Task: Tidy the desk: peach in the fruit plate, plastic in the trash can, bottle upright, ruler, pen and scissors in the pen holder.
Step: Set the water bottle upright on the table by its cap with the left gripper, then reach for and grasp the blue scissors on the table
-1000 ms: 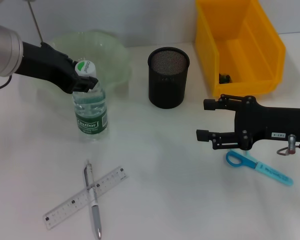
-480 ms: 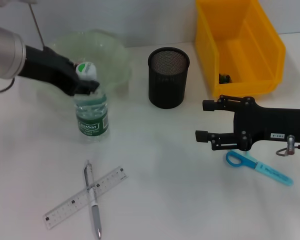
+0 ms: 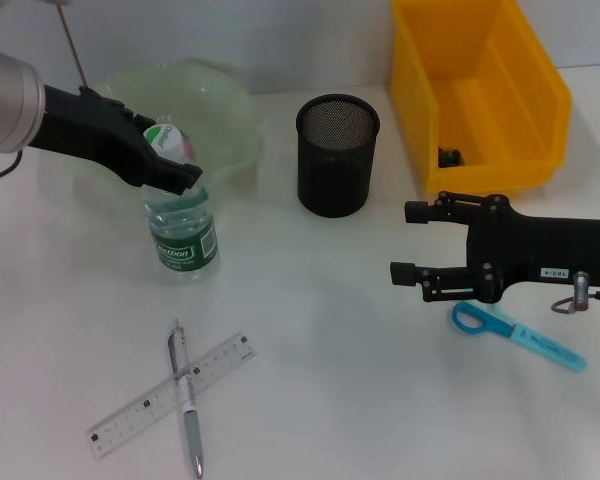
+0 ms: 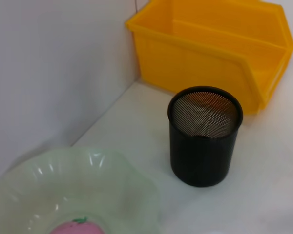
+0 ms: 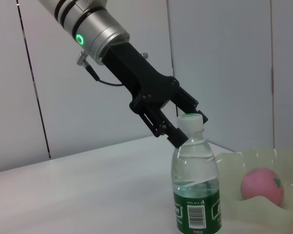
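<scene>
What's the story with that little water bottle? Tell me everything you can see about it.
The water bottle is small, of clear plastic, with a white cap printed green, a dark green label bearing a barcode, and water filling most of it. It stands upright on the white table, just in front of the pale green fruit plate that holds a pink peach. The left gripper sits at its neck, fingers around the cap; whether they are pressing on it is unclear.

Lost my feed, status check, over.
Left gripper at bottle neck, bottle upright. Right gripper open, above scissors. Nothing blocking.
</scene>
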Controlling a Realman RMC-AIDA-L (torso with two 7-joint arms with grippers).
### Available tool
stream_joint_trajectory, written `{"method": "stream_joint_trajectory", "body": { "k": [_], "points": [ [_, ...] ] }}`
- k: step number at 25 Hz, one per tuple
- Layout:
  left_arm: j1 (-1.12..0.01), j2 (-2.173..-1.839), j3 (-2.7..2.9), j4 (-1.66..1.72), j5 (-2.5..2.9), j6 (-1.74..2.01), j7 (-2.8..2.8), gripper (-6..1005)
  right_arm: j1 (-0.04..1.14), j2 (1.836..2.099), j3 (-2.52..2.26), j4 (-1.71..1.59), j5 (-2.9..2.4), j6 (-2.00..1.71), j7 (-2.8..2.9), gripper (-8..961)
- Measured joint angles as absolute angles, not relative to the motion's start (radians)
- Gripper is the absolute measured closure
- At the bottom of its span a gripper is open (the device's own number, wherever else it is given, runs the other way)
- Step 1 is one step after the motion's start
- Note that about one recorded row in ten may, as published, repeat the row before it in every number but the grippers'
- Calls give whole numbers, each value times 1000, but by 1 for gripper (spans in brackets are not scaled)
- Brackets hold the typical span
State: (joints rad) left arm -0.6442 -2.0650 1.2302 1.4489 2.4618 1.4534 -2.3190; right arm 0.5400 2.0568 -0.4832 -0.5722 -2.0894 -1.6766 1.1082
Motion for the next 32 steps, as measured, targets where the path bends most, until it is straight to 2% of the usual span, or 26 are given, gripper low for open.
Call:
{"method": "stream_joint_trajectory", "body": {
  "k": [7,13,18,24,32],
  "points": [
    [-624,-2065,1198,1520,2442,1451,-2311,180,538,2057,-479,-573,-2085,-1676,1109,127],
    [-564,-2064,1126,1575,2289,1455,-2268,180,538,2054,-475,-578,-2084,-1678,1120,127],
    [-513,-2062,1014,1551,2096,1511,-2177,180,540,2040,-481,-579,-2083,-1689,1149,127],
    [-440,-2059,869,1321,1770,1735,-1959,180,541,2028,-482,-594,-2083,-1715,1178,127],
    [-399,-2062,858,1081,1736,1780,-1749,180,540,2005,-476,-622,-2083,-1766,1222,126]
  ]
}}
